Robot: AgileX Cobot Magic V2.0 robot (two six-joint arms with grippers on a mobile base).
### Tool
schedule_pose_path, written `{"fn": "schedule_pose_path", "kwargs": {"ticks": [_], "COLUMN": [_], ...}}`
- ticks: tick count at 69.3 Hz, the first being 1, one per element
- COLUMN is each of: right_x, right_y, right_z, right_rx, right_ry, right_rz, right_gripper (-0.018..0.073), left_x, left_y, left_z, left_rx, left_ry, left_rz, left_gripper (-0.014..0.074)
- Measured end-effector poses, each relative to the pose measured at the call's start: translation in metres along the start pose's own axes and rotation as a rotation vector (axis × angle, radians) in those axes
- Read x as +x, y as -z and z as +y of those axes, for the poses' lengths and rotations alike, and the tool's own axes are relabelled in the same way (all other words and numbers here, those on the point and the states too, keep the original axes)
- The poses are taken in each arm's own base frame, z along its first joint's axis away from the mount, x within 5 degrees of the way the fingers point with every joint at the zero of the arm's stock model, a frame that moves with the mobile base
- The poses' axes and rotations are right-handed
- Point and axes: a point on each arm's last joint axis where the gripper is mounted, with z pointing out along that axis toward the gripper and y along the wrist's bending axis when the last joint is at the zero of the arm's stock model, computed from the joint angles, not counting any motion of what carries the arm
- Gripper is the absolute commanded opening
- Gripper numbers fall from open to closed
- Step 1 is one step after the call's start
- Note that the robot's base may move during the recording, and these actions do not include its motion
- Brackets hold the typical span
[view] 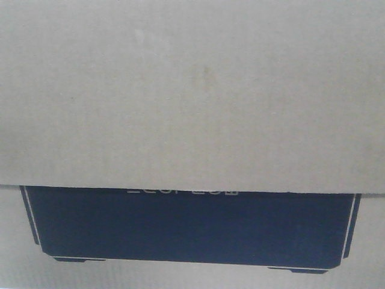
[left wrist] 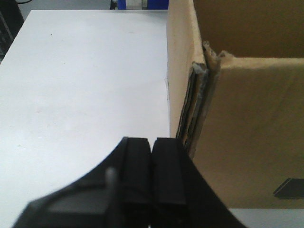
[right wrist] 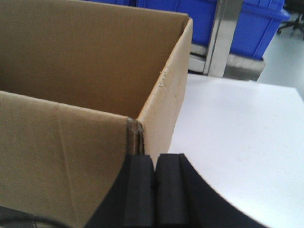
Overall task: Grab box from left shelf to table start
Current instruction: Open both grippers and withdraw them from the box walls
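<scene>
The box (view: 192, 96) is filling the whole front view, its tan face on top and its wide dark blue printed panel (view: 192, 226) with faint white lettering sitting below. In both wrist views the open-topped box is standing on the white table (left wrist: 80, 95), not on any ledge.

In the left wrist view, the box's near corner, with its frayed layered cardboard edge (left wrist: 202, 95), is lying just ahead and slightly right of the fingers, and the box wall is running off to their right. The left gripper (left wrist: 152, 175) is showing its two black fingers (left wrist: 137, 171) pressed together with only a thin seam between them, gripping nothing; whether they are touching the cardboard I cannot tell.

In the right wrist view, the box's other near corner (right wrist: 135, 130) is sitting just ahead of the fingers, the box spreading to their left. The right gripper (right wrist: 154, 185) is likewise closed, pads meeting, empty. Bare table is lying to the right of these fingers, with blue bins (right wrist: 256, 23) and a metal post (right wrist: 223, 33) far beyond.
</scene>
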Motion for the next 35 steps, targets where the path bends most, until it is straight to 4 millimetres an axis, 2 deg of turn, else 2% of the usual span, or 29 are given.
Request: {"fn": "schedule_pose_path", "kwargs": {"ticks": [35], "right_x": [0.0013], "right_y": [0.0002], "right_z": [-0.0021], "right_rx": [0.023], "right_ry": [0.028], "right_rz": [0.003], "right_gripper": [0.0056], "left_x": [0.0018], "left_y": [0.0012], "left_z": [0.0], "left_rx": [0.001], "left_ry": [0.0], "left_rz": [-0.018], "left_gripper": [-0.01]}}
